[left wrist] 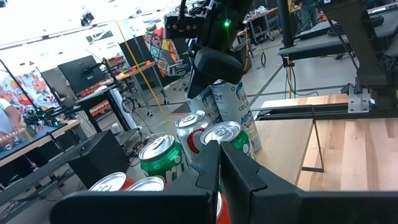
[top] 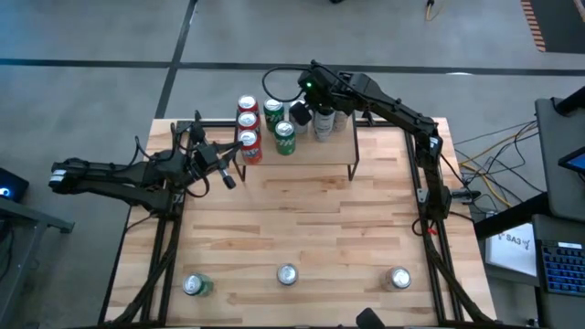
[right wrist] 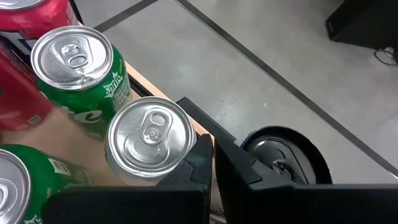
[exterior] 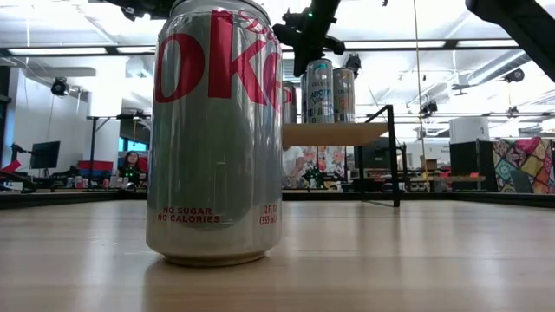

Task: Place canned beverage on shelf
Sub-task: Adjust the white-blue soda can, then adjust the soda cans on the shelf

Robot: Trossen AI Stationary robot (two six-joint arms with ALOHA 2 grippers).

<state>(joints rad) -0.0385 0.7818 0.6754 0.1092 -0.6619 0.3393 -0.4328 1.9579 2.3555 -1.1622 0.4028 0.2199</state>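
Observation:
The shelf (top: 311, 157) stands at the table's far middle and carries three red cans (top: 248, 123), two green cans (top: 279, 123) and tall silver cans (top: 323, 121). My right gripper (right wrist: 214, 154) is shut and hovers over the shelf's far side, close beside a silver can's top (right wrist: 149, 134); the low view shows this gripper (exterior: 303, 54) above the cans (exterior: 319, 91). My left gripper (top: 226, 178) is shut, level and holds nothing at the shelf's left end, pointing at the cans (left wrist: 221, 140). My right gripper's shut fingers (right wrist: 198, 155) stand right beside the silver can's top rim (right wrist: 186, 140), coming slanting down from the right and near side. Whether they touch the rim, I cannot tell. The can stands upright on the shelf.
Three more cans stand along the table's near edge: a green one at the left (top: 195, 285), a silver Diet Coke in the middle (top: 287, 274), which fills the low view (exterior: 215, 130), and a silver one at the right (top: 399, 278). Bare tabletop lies between them and the shelf.

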